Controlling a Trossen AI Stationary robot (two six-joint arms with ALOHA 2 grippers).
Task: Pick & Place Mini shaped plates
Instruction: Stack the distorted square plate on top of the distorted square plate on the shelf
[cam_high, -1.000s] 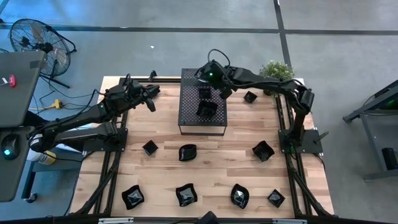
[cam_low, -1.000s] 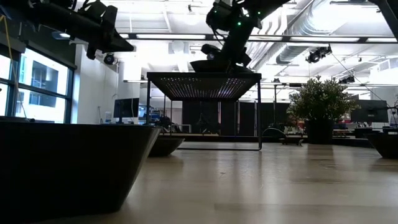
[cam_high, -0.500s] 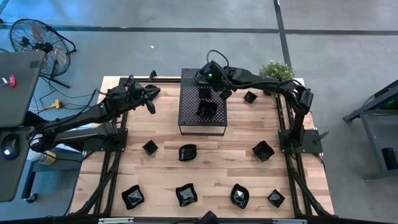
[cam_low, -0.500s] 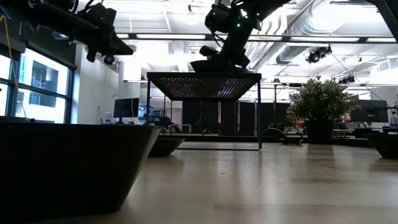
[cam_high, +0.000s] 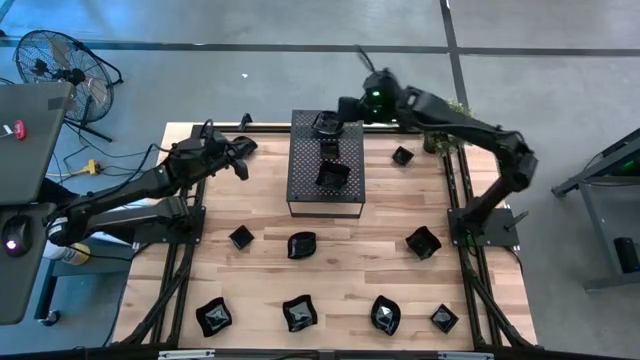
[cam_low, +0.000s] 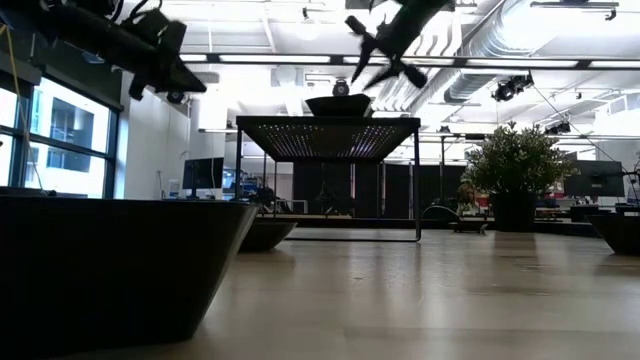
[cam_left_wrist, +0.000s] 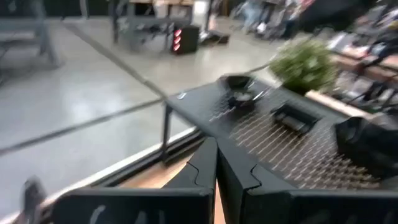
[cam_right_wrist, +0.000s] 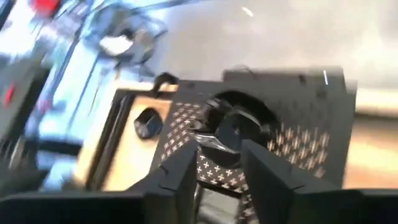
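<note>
A round black mini plate (cam_right_wrist: 233, 121) rests by its base on the far end of the perforated black box (cam_high: 325, 190); in the low view this round plate (cam_low: 338, 104) sits on the box top. Two more plates (cam_high: 328, 150) (cam_high: 332, 175) sit on the box in front of it. My right gripper (cam_high: 343, 108) hovers open just above and beyond the round plate, its fingers (cam_right_wrist: 186, 171) apart and holding nothing; in the low view my right gripper (cam_low: 385, 48) hangs clear over the plate. My left gripper (cam_high: 241, 152) is shut and holds nothing, in the air left of the box.
Several more black plates lie on the wooden table: one (cam_high: 401, 155) right of the box, three in a middle row (cam_high: 241, 237) (cam_high: 302, 244) (cam_high: 423, 242), and several along the near edge (cam_high: 299, 313). A potted plant (cam_high: 444, 112) stands at the far right corner.
My right gripper has opened and let go of the round plate, which now sits on the far end of the box. The gripper has then risen and drawn back toward the table's far right, clear of the plate.
</note>
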